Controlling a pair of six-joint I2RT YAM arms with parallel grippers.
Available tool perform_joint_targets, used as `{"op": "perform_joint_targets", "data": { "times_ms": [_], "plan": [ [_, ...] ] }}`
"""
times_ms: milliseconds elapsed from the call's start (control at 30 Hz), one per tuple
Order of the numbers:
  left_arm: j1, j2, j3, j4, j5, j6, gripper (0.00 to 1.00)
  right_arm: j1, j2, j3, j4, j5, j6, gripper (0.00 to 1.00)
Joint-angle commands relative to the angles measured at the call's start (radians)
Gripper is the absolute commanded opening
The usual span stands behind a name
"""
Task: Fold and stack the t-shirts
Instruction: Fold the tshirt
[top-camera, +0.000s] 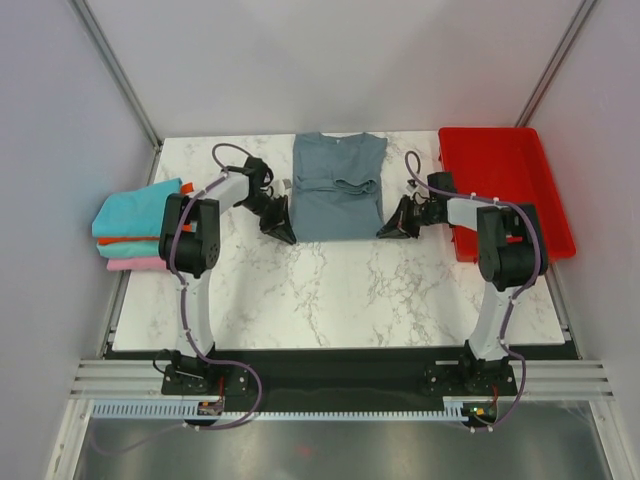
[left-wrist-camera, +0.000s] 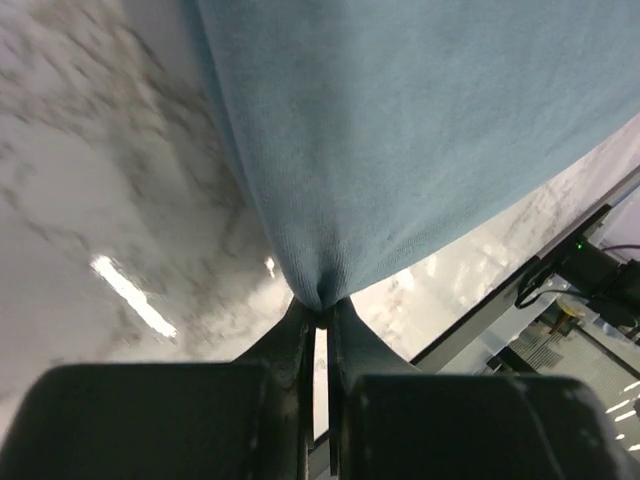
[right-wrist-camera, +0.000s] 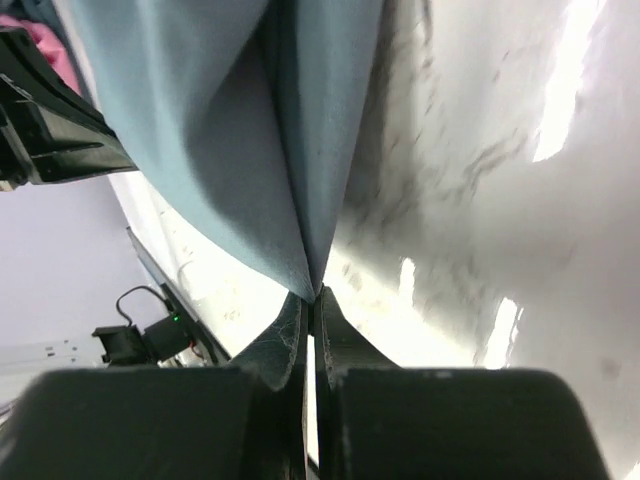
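Note:
The slate grey-blue t-shirt (top-camera: 338, 187) lies at the back middle of the marble table, its sleeves folded inward. My left gripper (top-camera: 286, 234) is shut on the shirt's near left corner; in the left wrist view the cloth (left-wrist-camera: 420, 130) bunches into a pinch at the closed fingertips (left-wrist-camera: 322, 308). My right gripper (top-camera: 389, 230) is shut on the near right corner, and the right wrist view shows the cloth (right-wrist-camera: 230, 140) running down into a point between the closed fingertips (right-wrist-camera: 312, 297). A stack of folded t-shirts, teal (top-camera: 135, 212) over orange and pink (top-camera: 135, 264), sits at the left edge.
A red plastic tray (top-camera: 505, 185) stands at the back right of the table, just behind the right arm. White marble table top (top-camera: 340, 290) spreads in front of the shirt. Metal frame posts rise at both back corners.

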Motion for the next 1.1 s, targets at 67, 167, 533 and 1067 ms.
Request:
{"op": "perform_joint_targets", "data": {
  "times_ms": [67, 167, 533, 1067],
  "plan": [
    [-0.022, -0.240, -0.069, -0.062, 0.004, 0.049, 0.02, -0.022, -0.202, -0.074, -0.005, -0.054, 0.010, 0.00],
    [-0.059, -0.347, -0.107, -0.066, -0.023, 0.061, 0.02, -0.021, -0.294, -0.119, -0.005, -0.075, 0.037, 0.00],
    [-0.121, -0.605, -0.254, -0.074, -0.066, 0.071, 0.02, -0.016, -0.567, -0.226, -0.062, -0.111, 0.082, 0.00],
    [-0.121, -0.621, -0.338, -0.074, -0.066, 0.071, 0.02, 0.007, -0.662, -0.383, -0.041, -0.051, 0.056, 0.00]
  ]
}}
